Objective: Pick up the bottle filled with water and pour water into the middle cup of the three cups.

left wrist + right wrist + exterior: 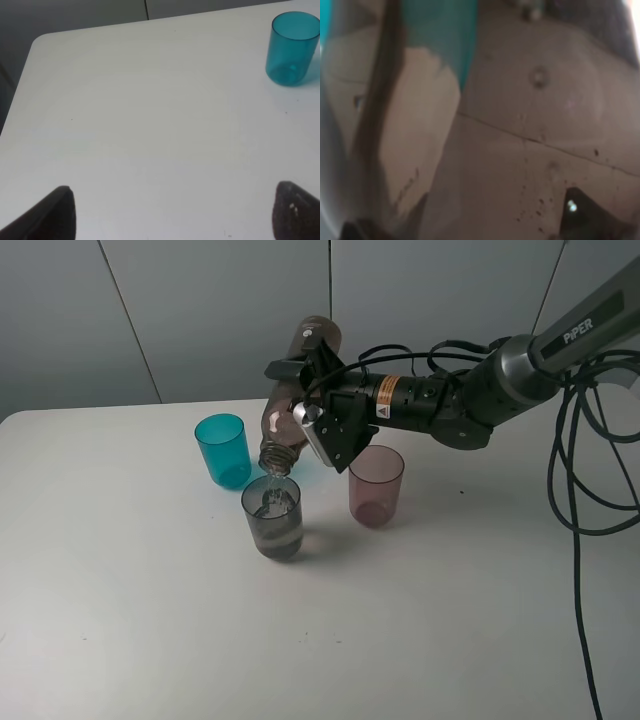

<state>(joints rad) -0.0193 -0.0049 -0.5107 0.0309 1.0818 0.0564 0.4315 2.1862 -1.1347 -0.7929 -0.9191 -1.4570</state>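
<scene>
My right gripper (pixel 322 410) is shut on the smoky grey-brown bottle (pixel 292 410), which is tipped steeply with its neck down over the middle cup (pixel 272 518), the smoky grey tumbler. Water runs from the neck into that cup, which holds some water. The teal cup (pixel 223 450) stands to its back left and the pinkish-mauve cup (pixel 376 485) to its right. The bottle's wall (pixel 520 125) fills the right wrist view. My left gripper (pixel 172 212) is open and empty over bare table, with the teal cup (pixel 292 47) far off; it is out of the exterior view.
The white table (pixel 140 620) carries the cups. Black cables (pixel 580 470) hang at the right beside the right arm (pixel 480 400). A grey wall stands behind the table.
</scene>
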